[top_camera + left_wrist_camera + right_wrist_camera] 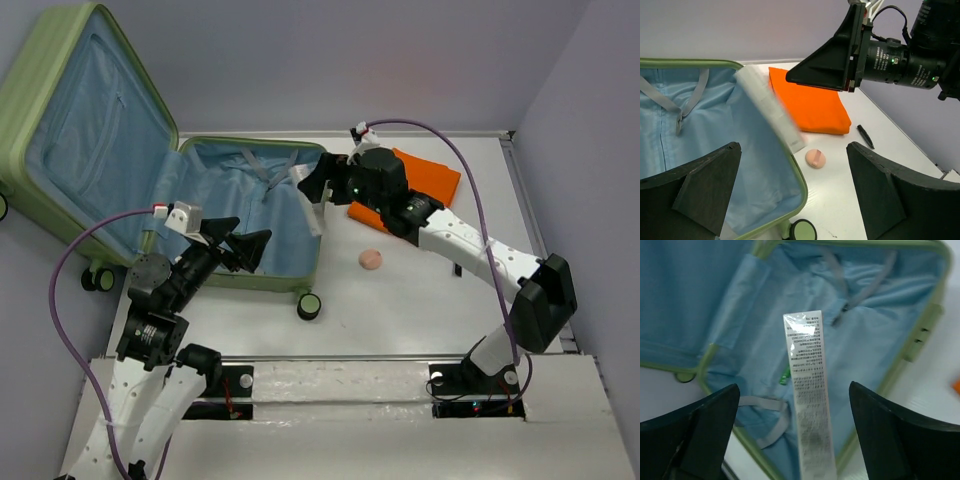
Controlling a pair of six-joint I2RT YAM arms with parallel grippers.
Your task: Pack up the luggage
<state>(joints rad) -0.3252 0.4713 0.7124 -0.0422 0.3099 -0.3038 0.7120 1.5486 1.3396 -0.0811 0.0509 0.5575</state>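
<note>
The light-green luggage [60, 60] lies open at the left, its lid leaning back and its pale blue lining bare. A long white printed box [809, 390] slants over the luggage's right rim [802, 185], blurred. It shows between the wide-open jaws of my right gripper [794, 390], and neither finger touches it. My right gripper [325, 180] hovers over that rim beside the white box [312, 205]. My left gripper [240, 240] is open and empty above the middle of the luggage's near part, also shown in the left wrist view [792, 165].
A folded orange cloth [425, 180] lies right of the luggage, under the right arm. A round pink puff [371, 259] and a black pen [865, 136] lie on the white table. A caster wheel [310, 306] sticks out at the near corner.
</note>
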